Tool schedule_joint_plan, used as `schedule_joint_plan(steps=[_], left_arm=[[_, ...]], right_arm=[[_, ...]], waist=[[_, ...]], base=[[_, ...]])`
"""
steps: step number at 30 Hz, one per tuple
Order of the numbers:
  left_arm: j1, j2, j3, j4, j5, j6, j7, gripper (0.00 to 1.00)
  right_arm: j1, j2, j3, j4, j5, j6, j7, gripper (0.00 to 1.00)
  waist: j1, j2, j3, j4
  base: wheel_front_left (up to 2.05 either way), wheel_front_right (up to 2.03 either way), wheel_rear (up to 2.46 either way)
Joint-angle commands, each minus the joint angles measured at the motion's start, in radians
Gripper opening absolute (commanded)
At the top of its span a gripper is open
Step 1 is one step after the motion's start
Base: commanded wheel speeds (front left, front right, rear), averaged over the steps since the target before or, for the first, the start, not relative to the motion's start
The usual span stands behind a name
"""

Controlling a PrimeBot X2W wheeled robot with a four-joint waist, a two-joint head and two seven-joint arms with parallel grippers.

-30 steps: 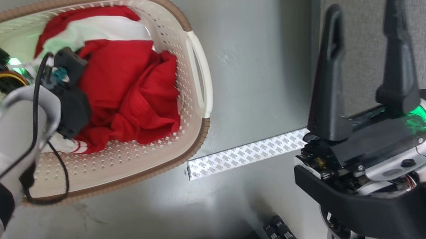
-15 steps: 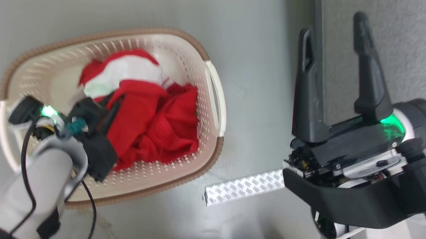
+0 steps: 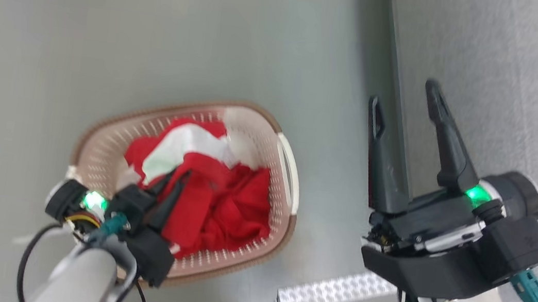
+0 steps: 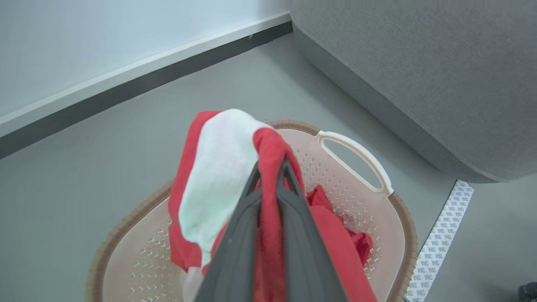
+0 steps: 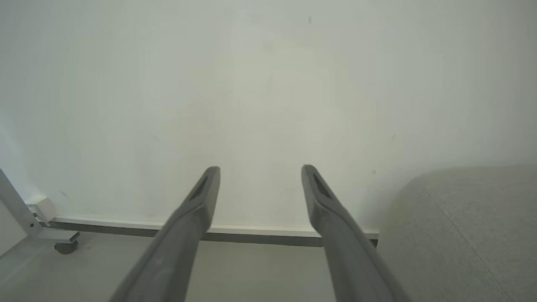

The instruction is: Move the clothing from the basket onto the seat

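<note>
Above the cream holed plastic basket [image 4: 406, 239], the left gripper [image 4: 270, 167] clamps a soft red-and-white garment [image 4: 218, 167]: the lifting step, it seems. Next it should carry it to the large grey woven seat [image 4: 419, 63]. The right gripper [image 5: 260, 170] has its fingers apart.

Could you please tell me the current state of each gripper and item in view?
left gripper: shut on the clothing.
right gripper: open, empty.
basket: upright on the floor, part full.
clothing: one garment pinched and drawn up, the rest heaped in the basket.
seat: no clothing on the visible part.
</note>
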Motion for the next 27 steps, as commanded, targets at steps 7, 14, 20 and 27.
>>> schedule_joint_plan(steps=[7, 14, 20, 27], left_arm=[[0.11, -0.01, 0.025, -0.115, 0.013, 0.009, -0.005, 0.0], [0.188, -0.002, 0.073, -0.229, 0.005, 0.01, -0.005, 0.0], [0.234, 0.014, 0.105, -0.304, -0.004, -0.016, -0.005, 0.0], [0.255, 0.025, 0.141, -0.348, -0.015, -0.023, -0.005, 0.0]], right_arm=[[0.075, -0.017, 0.009, 0.033, 0.017, 0.001, -0.002, 1.0], [0.133, -0.03, 0.037, 0.071, 0.036, 0.001, -0.002, 1.0], [0.188, -0.036, 0.053, 0.081, 0.048, 0.001, -0.002, 1.0], [0.224, -0.04, 0.072, 0.082, 0.057, 0.001, -0.002, 1.0]], waist=[[0.0002, 0.0001, -0.226, 0.077], [0.0002, 0.0001, -0.343, 0.081], [0.0002, 0.0001, -0.43, 0.074], [0.0002, 0.0001, -0.492, 0.053]], base=[[0.0, 0.0, 0.0], [0.0, 0.0, 0.0], [0.0, 0.0, 0.0], [0.0, 0.0, 0.0]])
